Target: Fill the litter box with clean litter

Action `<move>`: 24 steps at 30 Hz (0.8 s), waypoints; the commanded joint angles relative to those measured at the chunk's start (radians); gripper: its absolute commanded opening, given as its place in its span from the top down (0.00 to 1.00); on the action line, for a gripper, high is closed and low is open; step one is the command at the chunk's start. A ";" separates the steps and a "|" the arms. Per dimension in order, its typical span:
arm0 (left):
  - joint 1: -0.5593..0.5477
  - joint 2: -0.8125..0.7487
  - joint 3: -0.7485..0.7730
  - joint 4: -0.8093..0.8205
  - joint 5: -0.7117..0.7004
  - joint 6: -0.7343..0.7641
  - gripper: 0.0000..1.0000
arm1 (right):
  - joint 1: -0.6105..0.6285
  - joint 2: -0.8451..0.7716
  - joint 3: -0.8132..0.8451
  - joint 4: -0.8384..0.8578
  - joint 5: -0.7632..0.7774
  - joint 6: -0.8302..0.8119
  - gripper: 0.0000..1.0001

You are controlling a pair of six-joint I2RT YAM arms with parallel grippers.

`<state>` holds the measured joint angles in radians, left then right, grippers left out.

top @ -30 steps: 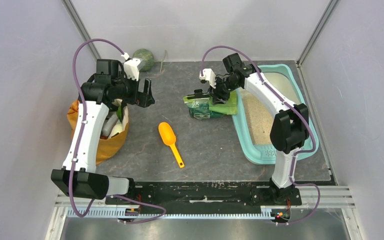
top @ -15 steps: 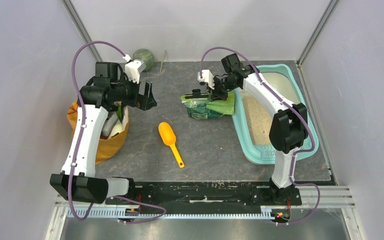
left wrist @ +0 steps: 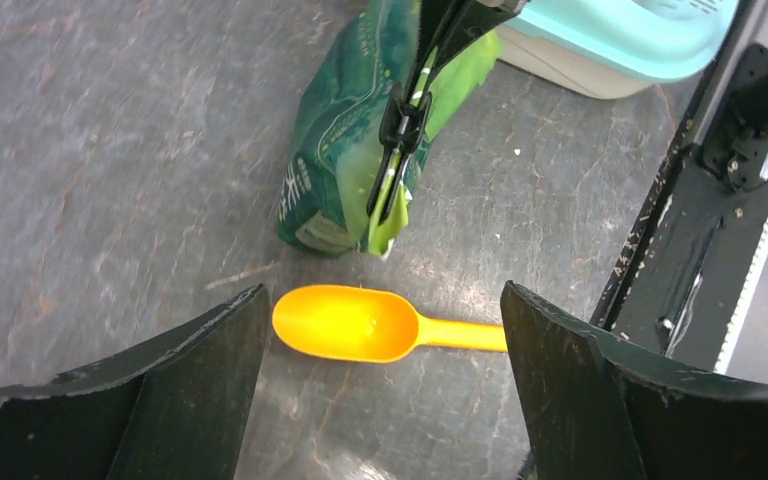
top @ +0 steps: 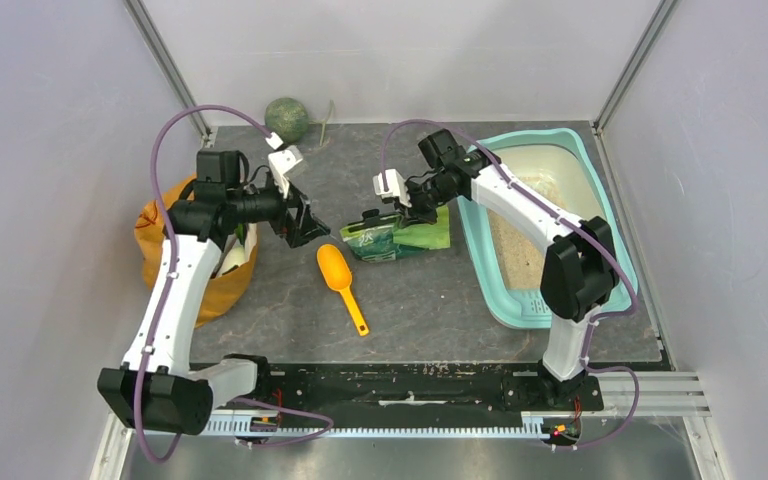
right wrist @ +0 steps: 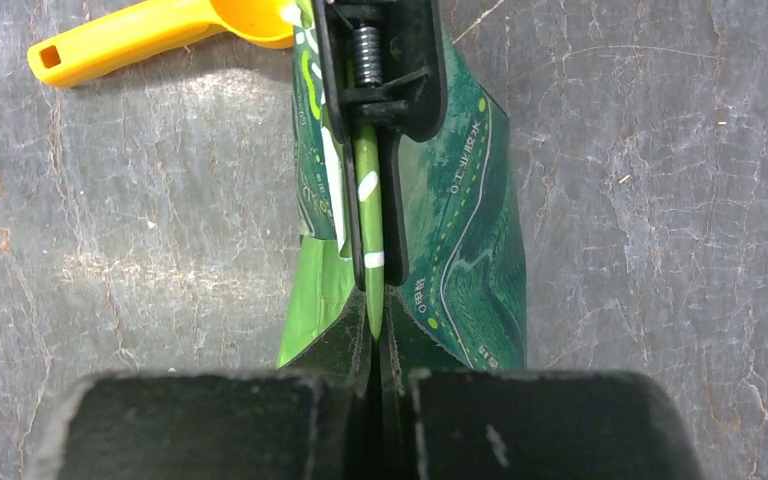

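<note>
Top view: the litter box lies at 3 o'clock from table centre, with clean litter already spread pale over part of its floor. My right gripper is clenched on the green pouch, which rests on the table just beside the box's left wall. My left gripper hangs with its jaws spread, holding nothing, at 11 o'clock from the orange scoop. The orange sack sits at 9 o'clock. Left wrist view: my left fingers stand well apart with the scoop between and below them, and the pouch at 12 o'clock. Right wrist view: my right fingers are pressed together on the pouch's folded top edge, and a black spring clip rides that edge further along. Judgement: the pouch is soft, slick film and its granules will shift and sag, so the doubled top seam is the sound hold. The litter is loose and will spill readily, while the box looks stiff.
</note>
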<state>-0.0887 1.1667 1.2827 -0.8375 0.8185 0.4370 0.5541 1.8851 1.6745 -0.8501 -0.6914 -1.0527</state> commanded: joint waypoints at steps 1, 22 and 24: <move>-0.040 0.024 -0.057 0.183 0.133 0.170 0.10 | -0.005 -0.094 -0.020 0.068 -0.081 -0.012 1.00; -0.263 0.203 -0.206 0.644 0.031 0.165 0.39 | -0.005 -0.115 -0.038 0.152 -0.034 0.136 1.00; -0.265 0.209 -0.207 0.652 0.026 0.154 0.43 | -0.005 -0.116 -0.043 0.152 -0.034 0.136 1.00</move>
<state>-0.3477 1.3602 1.0733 -0.2695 0.8505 0.6098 0.5526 1.8500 1.6215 -0.7708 -0.6647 -0.9436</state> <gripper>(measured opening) 0.606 0.021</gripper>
